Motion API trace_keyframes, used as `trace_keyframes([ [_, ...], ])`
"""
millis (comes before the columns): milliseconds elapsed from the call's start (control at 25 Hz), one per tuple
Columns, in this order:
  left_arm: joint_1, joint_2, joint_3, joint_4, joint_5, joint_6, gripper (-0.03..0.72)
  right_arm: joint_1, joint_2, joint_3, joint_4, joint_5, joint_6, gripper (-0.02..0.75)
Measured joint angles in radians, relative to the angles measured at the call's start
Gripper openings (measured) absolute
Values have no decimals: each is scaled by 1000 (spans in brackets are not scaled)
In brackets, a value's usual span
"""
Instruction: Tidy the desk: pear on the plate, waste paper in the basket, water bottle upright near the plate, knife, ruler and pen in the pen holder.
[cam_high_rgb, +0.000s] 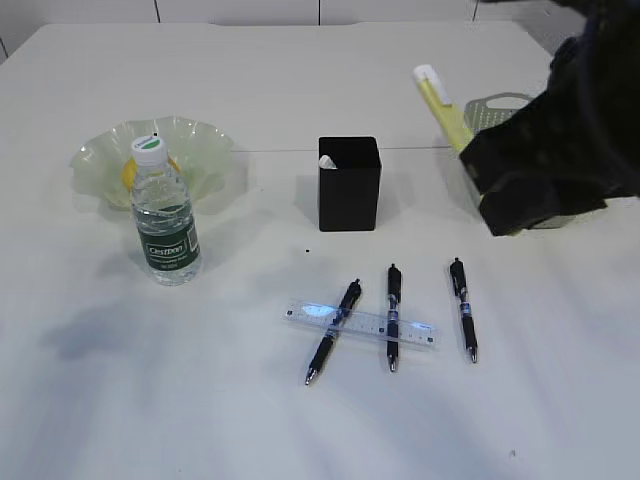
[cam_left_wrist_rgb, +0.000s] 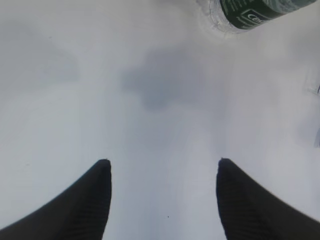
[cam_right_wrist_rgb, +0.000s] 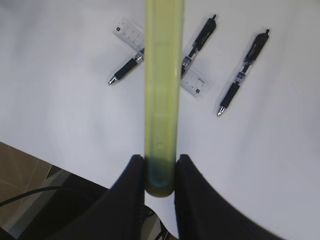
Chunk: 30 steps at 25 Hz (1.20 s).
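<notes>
Desk (cam_high_rgb: 300, 100): knife step in hand, judging by the grip. Next move calls for carrying the knife over the pen holder, tip down.
Right gripper (cam_right_wrist_rgb: 160, 165): closed on the yellow knife (cam_right_wrist_rgb: 162, 90), held aloft.
Left gripper (cam_left_wrist_rgb: 162, 170): wide open, empty, over bare desk.
Basket (cam_high_rgb: 497, 103): mostly hidden; contents cannot be told.
Plate (cam_high_rgb: 195, 145): pear (cam_high_rgb: 128, 175) inside.
Bottle (cam_high_rgb: 165, 215): upright, just beside plate.
Pen holder (cam_high_rgb: 349, 185): something white at rim.
Ruler (cam_high_rgb: 362, 323), three pens (cam_high_rgb: 464, 308): loose on desk.

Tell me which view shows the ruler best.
The exterior view: the whole ruler lies flat with two pens across it. The right wrist view has the held knife hiding its middle. The left wrist view shows just an end of it.
</notes>
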Motion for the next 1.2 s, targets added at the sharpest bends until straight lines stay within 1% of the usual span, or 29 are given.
trace_keyframes([
  [160, 0, 0, 0, 0, 0, 0, 466, 0, -37, 5, 0, -37, 0, 127],
  [320, 0, 0, 0, 0, 0, 0, 466, 0, -37, 6, 6, -125, -10, 127],
  [400, 0, 0, 0, -2, 0, 0, 466, 0, -30, 6, 28, -171, -38, 127],
  [480, 0, 0, 0, -2, 0, 0, 466, 0, -16, 6, 75, -203, -85, 127],
  [640, 0, 0, 0, -2, 0, 0, 466, 0, 23, 6, 206, -235, -226, 127],
  [880, 0, 0, 0, -2, 0, 0, 466, 0, 49, 6, 332, -286, -382, 127],
  [1000, 0, 0, 0, -2, 0, 0, 466, 0, 49, 7, 357, -288, -420, 127],
  [1200, 0, 0, 0, 14, 0, 0, 466, 0, 49, 7, 360, -288, -433, 127],
])
